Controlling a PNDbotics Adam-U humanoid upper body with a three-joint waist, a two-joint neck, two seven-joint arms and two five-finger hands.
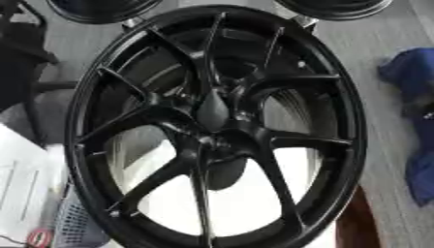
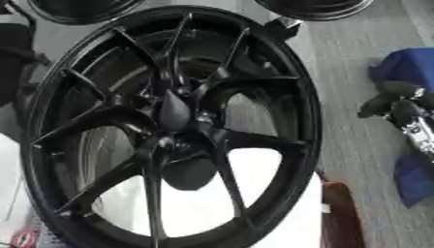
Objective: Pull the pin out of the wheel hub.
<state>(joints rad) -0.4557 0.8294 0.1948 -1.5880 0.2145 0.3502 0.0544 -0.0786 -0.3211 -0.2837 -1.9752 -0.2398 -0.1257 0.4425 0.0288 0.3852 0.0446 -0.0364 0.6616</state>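
Near: white worktop (image 1: pixel 21 179) under the wheel, a grey mesh basket (image 1: pixel 76 225) at the near left.

Centre: black wheel (image 1: pixel 216 126), many-spoked, filling both views. Its hub (image 1: pixel 212 114) sits at mid-wheel; the pin cannot be told apart from the dark hub parts.

Right, off the wheel: right hand (image 2: pixel 392 105), dark fingers bent and holding nothing, well apart from the hub, over blue cloth (image 2: pixel 407 65). Left hand: none in view.

Far: two more dark rims (image 1: pixel 101 9) at the top edge.

Risk: black pin against black hub, so the hand may close on a spoke or bolt instead; a long reach could knock the rim.
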